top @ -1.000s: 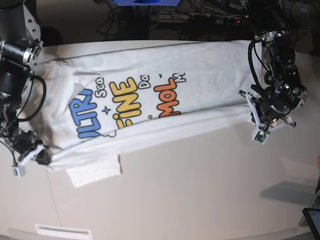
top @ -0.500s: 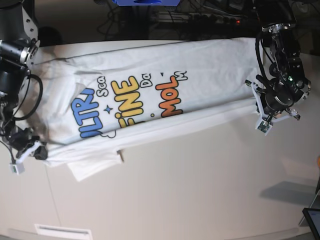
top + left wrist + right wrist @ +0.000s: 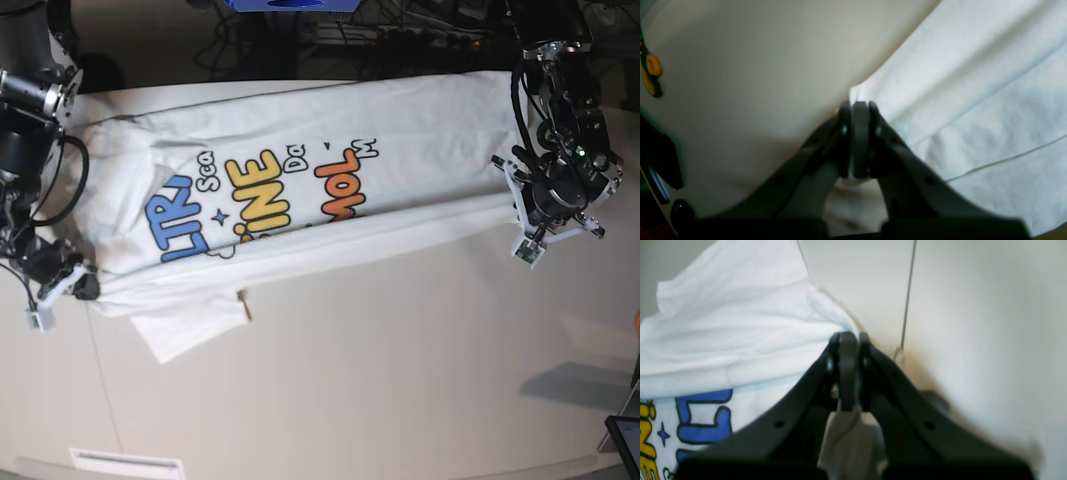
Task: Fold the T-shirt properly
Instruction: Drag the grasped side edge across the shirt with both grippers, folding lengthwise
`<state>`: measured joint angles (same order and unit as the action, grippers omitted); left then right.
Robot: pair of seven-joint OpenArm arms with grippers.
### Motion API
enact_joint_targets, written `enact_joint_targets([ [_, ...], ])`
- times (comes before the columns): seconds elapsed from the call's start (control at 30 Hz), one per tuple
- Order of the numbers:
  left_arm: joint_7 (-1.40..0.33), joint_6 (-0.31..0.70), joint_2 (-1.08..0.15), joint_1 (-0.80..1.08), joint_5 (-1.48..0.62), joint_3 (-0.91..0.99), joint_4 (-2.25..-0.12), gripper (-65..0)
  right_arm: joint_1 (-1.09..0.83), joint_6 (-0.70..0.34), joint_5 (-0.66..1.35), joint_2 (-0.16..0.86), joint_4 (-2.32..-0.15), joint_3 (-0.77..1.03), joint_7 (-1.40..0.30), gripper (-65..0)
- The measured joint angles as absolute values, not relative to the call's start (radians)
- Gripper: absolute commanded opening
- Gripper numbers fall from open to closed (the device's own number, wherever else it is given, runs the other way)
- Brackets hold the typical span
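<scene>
**T-shirt Stretched Between Two Clamped Grippers**

The T-shirt (image 3: 300, 190) lies across the pale table (image 3: 400, 380), printed side up, running lengthwise from one arm to the other. Its long near edge is doubled over onto the body of the garment, forming a straight fold line below the print. The print (image 3: 255, 195) shows blue, yellow and orange lettering; its lower parts are partly covered by the folded-over layer. One short sleeve (image 3: 185, 325) projects from under the fold onto the bare table, lying flat.

Left gripper (image 3: 855, 140): the jaws are pressed together on a corner of white fabric at the hem end of the T-shirt. In the wrist view, cloth emerges between the fingers (image 3: 843, 133) and spreads away to the right in smooth layers. In the base view this gripper (image 3: 533, 235) sits at the right end of the fold line.

Right gripper (image 3: 848, 370): the jaws are pressed together on the T-shirt at the shoulder end. A flap of fabric hangs below the closed fingers (image 3: 864, 370), and blue and yellow lettering is visible beside them. In the base view this gripper (image 3: 75, 285) sits at the left end of the fold line, low over the table.

A yellow-handled pair of scissors (image 3: 650, 75) lies on the table, well apart from the garment.
</scene>
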<state>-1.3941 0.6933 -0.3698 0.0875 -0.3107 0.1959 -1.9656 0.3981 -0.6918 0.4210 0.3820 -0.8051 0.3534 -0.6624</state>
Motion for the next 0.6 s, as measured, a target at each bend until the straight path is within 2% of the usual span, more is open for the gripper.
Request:
enact_joint_targets([
  [0.6, -1.393, 0.693, -0.412, 0.225, -0.3, 0.122, -1.963, -65.0, 0.36, -0.692, 0.442, 0.379, -0.81, 0.354, -0.64, -65.0],
])
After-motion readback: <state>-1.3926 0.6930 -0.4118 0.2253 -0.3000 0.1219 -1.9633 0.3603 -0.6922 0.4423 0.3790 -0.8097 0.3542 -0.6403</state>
